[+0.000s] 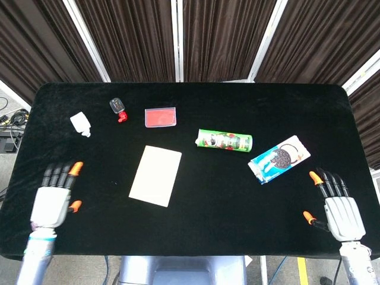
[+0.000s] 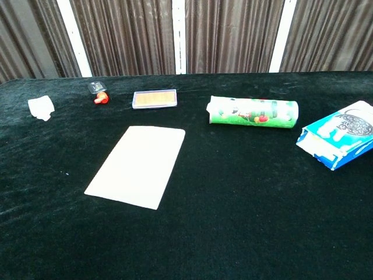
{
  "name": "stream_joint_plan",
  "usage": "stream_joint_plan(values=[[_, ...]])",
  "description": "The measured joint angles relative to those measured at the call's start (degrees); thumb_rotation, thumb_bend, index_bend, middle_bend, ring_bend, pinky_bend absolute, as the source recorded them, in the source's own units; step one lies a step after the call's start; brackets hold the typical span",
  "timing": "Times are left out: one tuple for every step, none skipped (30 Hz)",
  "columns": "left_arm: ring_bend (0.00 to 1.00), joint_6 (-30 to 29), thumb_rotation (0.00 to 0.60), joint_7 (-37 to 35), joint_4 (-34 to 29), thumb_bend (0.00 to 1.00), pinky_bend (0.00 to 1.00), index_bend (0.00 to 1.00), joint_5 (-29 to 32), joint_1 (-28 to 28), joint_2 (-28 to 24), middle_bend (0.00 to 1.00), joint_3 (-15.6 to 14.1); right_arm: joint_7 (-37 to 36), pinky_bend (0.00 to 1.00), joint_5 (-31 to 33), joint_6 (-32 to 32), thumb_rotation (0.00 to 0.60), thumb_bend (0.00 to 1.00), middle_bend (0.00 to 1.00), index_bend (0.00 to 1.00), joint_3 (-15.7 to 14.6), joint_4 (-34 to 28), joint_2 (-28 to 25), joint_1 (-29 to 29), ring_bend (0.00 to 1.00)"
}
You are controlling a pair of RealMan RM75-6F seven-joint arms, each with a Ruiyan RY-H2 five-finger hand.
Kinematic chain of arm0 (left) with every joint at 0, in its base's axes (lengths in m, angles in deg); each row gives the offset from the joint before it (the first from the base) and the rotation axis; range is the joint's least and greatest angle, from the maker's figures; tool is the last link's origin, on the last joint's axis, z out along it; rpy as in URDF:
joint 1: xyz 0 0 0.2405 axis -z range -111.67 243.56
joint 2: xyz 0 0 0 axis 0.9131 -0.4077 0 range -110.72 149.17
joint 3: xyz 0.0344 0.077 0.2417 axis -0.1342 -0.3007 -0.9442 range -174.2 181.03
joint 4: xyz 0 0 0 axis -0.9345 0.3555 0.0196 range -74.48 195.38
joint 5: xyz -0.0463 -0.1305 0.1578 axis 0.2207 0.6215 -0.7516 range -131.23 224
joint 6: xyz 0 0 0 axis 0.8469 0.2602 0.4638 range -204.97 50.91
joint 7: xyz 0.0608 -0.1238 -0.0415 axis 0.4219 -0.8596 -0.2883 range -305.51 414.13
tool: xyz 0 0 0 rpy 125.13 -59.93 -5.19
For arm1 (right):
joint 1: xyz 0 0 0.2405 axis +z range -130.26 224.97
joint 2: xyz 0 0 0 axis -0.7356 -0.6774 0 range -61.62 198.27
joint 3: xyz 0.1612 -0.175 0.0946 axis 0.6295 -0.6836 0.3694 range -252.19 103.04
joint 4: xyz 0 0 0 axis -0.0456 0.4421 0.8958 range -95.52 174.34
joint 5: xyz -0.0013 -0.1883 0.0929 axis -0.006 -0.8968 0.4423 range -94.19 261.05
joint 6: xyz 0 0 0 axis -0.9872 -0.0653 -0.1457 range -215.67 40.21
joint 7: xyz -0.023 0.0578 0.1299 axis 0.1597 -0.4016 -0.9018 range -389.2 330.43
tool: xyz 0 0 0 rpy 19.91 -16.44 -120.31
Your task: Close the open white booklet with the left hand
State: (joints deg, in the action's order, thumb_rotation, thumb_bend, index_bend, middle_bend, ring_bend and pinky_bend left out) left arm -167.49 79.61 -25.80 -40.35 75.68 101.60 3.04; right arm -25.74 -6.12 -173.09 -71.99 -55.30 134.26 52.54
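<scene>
The white booklet lies flat and closed on the black table, left of centre. My left hand hovers near the table's front left corner, well to the left of the booklet, fingers spread and holding nothing. It shows only in the head view. My right hand sits at the front right corner, fingers spread and empty.
A green snack can lies on its side at centre. A blue cookie box sits to the right. At the back left are a red card case, a small red-capped bottle and a white bottle.
</scene>
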Motion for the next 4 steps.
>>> stream_joint_plan(values=[[0.0, -0.8, 0.6, -0.8, -0.3, 0.13, 0.0, 0.0, 0.0, -0.8, -0.8, 0.0, -0.2, 0.3, 0.0, -0.1, -0.1, 0.6, 0.09, 0.0, 0.0, 0.0, 0.1, 0.0, 0.0, 0.0], [0.0, -1.7, 0.6, -1.8, -0.6, 0.13, 0.0, 0.0, 0.1, -1.7, -1.7, 0.0, -0.5, 0.6, 0.0, -0.3, -0.1, 0.6, 0.09, 0.0, 0.0, 0.0, 0.1, 0.1, 0.1, 0.0], [0.0, -2.1, 0.6, -2.5, -0.8, 0.13, 0.0, 0.0, 0.1, -2.2, -2.4, 0.0, -0.6, 0.8, 0.0, -0.6, -0.3, 0.6, 0.09, 0.0, 0.0, 0.0, 0.2, 0.2, 0.1, 0.0], [0.0, -2.6, 0.6, -3.1, -1.0, 0.12, 0.0, 0.0, 0.1, -2.7, -2.9, 0.0, -0.8, 0.9, 0.0, -0.7, -0.4, 0.6, 0.09, 0.0, 0.0, 0.0, 0.2, 0.3, 0.1, 0.0]])
